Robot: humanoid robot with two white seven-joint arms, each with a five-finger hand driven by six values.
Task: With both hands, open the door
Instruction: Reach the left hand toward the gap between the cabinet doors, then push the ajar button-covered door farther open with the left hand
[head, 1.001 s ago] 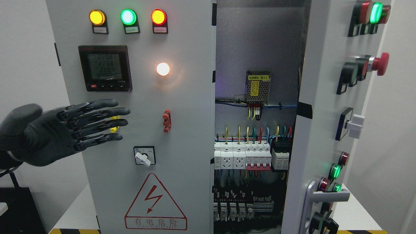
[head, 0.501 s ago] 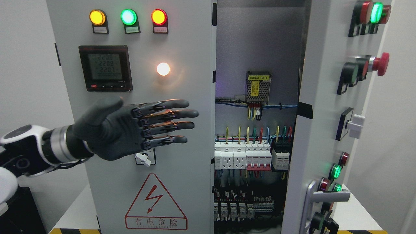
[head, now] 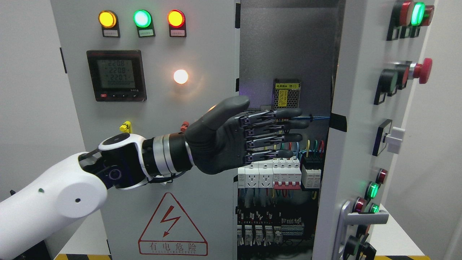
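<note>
Grey steel right-hand cabinet door [head: 355,108] stands ajar; the dark left hand [head: 231,139], fingers extended flat and empty, spans the opening.

**Lamps, meter and live wiring**

Three round lamps glow in a row at the upper left: yellow lamp [head: 107,19], green lamp [head: 142,18], red lamp [head: 176,18]. Below them sits a black digital meter [head: 116,75] with lit numerals, and a white lamp [head: 181,76] shines to its right. A red-edged warning triangle [head: 172,227] with a lightning bolt is lower down. Inside the cabinet, a perforated power supply [head: 287,94] hangs above a row of white circuit breakers [head: 269,175] fed by coloured wires. At far right, a red emergency stop button [head: 422,68] juts out.
</note>
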